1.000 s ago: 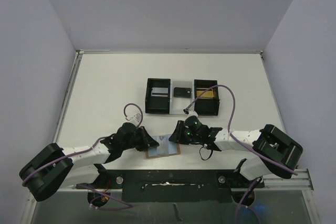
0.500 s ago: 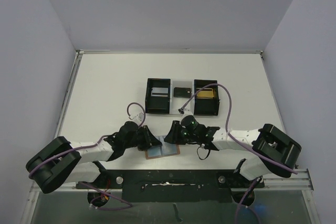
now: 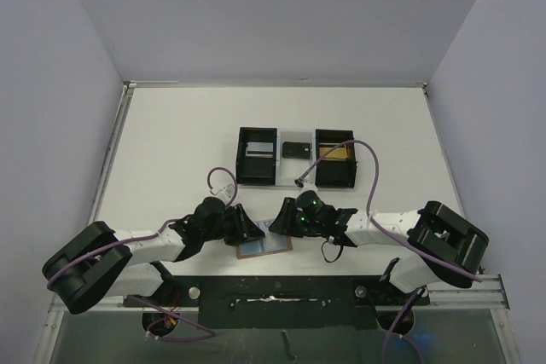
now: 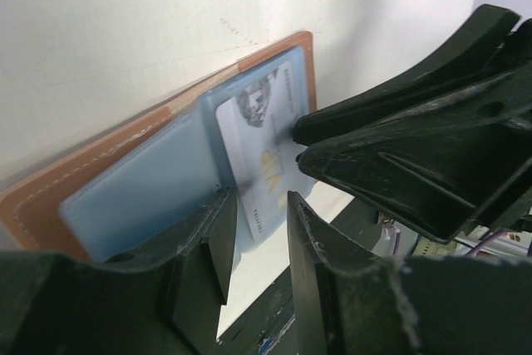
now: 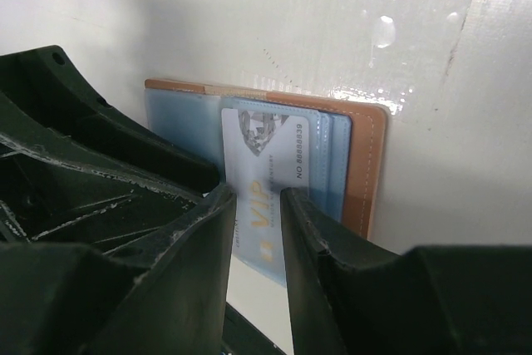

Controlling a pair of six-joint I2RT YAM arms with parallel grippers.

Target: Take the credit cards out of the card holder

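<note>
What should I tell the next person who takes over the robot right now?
Grippers: the left gripper has its jaws apart, fingertips down over the white VIP card, and no grip shows. The right gripper is the same from the other side.
Things: the card holder lies open on the table. The VIP card sticks partway out of its blue pocket.
Done: the silver-grey card, black card and gold card each lie in a compartment of the tray.
Left: pull the VIP card fully out.
</note>
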